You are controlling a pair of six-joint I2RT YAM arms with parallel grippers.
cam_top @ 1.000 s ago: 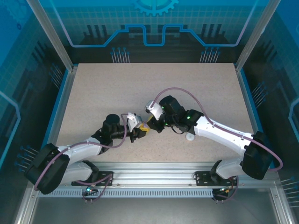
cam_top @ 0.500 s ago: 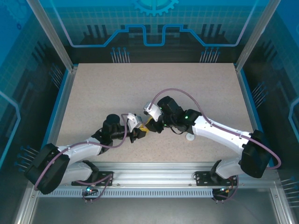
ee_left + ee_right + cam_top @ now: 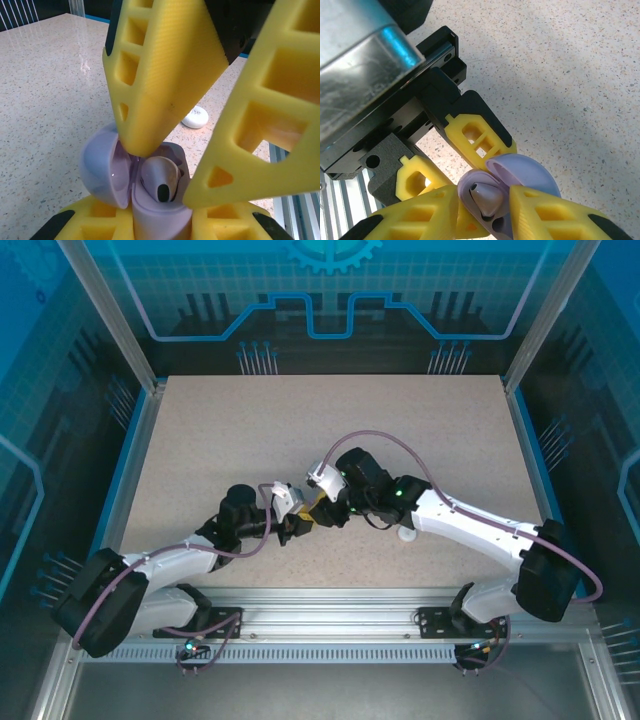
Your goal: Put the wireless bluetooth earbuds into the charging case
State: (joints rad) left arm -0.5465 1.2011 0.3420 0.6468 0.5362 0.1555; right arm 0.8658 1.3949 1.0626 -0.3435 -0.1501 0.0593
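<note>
speckled table (image 3: 250, 440); left pincer (image 3: 162, 222) clamps purple case (image 3: 102, 172); earbud (image 3: 160, 177) inside, between parted right pincer (image 3: 485, 212).

Pale purple case (image 3: 160, 212) was upright, pinched in the left pincer (image 3: 162, 225), with its lid flipped open to the side. One purple bud (image 3: 159, 179) was sitting inside. A small round white case (image 3: 195, 117) lay on the worktop (image 3: 50, 90) behind.

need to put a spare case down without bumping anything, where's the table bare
Bare: the far half of the table, between the back wall and the arms, and the strip along its left edge. Crowded: the centre, where the left tool and right tool meet at the purple case, and the white case beside the right arm.
</note>
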